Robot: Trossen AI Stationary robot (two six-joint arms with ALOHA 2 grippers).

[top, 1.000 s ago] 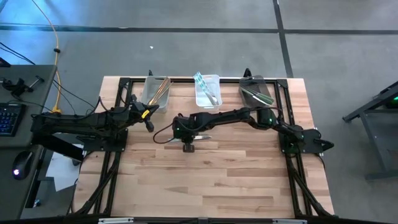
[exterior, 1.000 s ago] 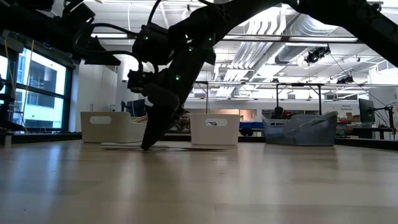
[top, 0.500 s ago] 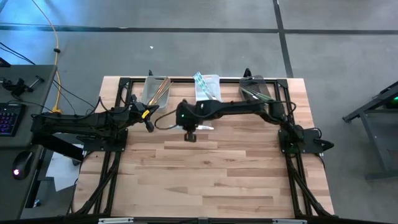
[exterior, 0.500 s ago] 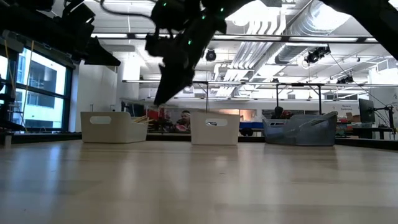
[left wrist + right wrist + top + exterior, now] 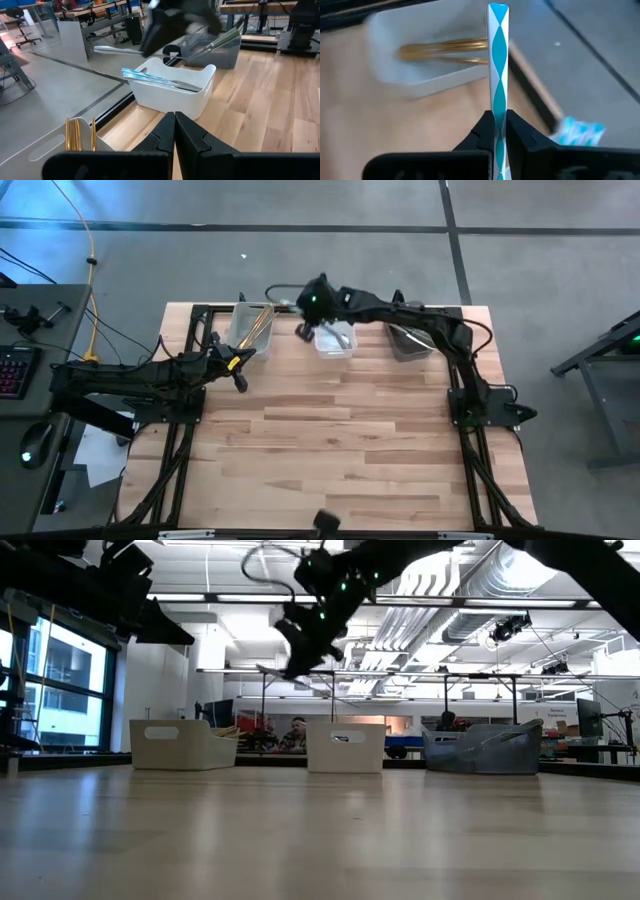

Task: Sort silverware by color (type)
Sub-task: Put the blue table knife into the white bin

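My right gripper point(image 5: 498, 125) hangs high over the table's far edge, between the left and middle bins, shut on a teal-and-white patterned piece of silverware point(image 5: 497, 55). The left wrist view shows the same piece point(image 5: 117, 49) sticking out roughly level from that gripper point(image 5: 162, 27). Gold pieces point(image 5: 255, 322) lie in the left white bin point(image 5: 240, 340). Teal pieces point(image 5: 155, 80) lie in the middle white bin point(image 5: 175, 102). Dark green pieces point(image 5: 412, 330) lie in the grey right bin point(image 5: 398, 348). My left gripper point(image 5: 175, 125) waits shut at the table's left. My right gripper pinches the patterned piece point(image 5: 497, 107) between its two fingers, which lie along it. The piece runs on past the fingertips toward the left bin. It is lifted clear, above the bins' rims; which end the fingers hold cannot be told.
The three bins stand in a row along the far edge. The bare wooden tabletop point(image 5: 340, 450) stretches from them to the near edge. Black frame rails point(image 5: 470, 460) run along both sides. Beyond the left edge is a desk with a keyboard and mouse point(image 5: 30, 445).
My right gripper has taken the patterned piece up off the middle of the table. It has carried it up and toward the far edge, to a place between the left and middle bins. Its fingers have tipped from pointing steeply down to a shallower slant.
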